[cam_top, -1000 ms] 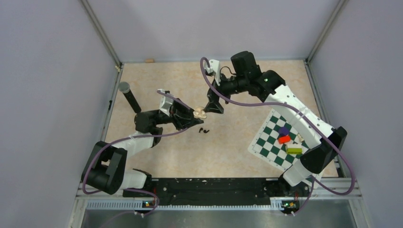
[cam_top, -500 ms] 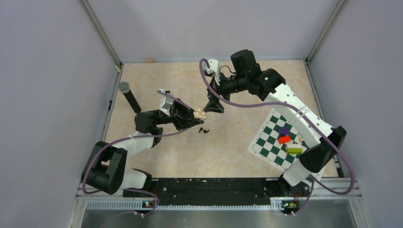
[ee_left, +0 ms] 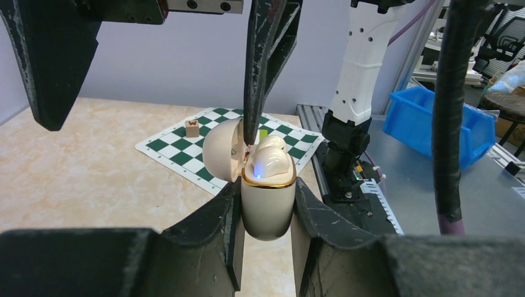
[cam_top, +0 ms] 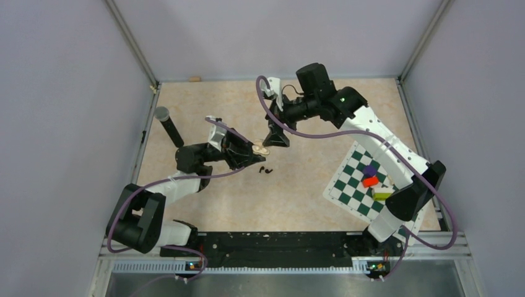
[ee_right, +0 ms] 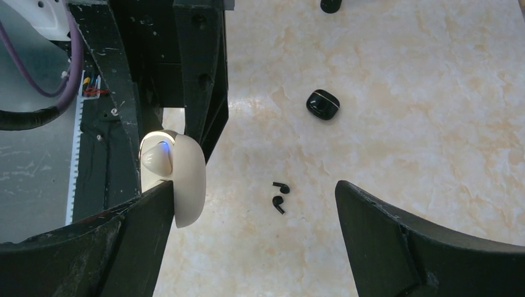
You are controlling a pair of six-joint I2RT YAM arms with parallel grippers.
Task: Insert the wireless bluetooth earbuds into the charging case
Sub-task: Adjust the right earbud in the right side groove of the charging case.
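My left gripper [ee_left: 266,193] is shut on a cream case with a gold rim [ee_left: 267,201], held upright with its lid [ee_left: 223,151] open and pale buds inside, a blue light showing. My right gripper [ee_right: 254,189] is open wide just above it; one finger [ee_left: 257,74] reaches down to the gap between lid and body. Two tiny black earbuds [ee_right: 280,195] lie side by side on the table below, also in the top view [cam_top: 266,169]. The small glossy black charging case [ee_right: 323,104] lies shut on the table a little beyond them.
A green-and-white chessboard mat [cam_top: 362,185] with coloured blocks lies at the right. A black cylinder with a grey top [cam_top: 167,125] stands at the left. A small tan object [cam_top: 195,78] sits by the back wall.
The right arm's wrist has shifted slightly left, its gripper staying at the cream case. The left arm, the case and the black earbuds have not moved.
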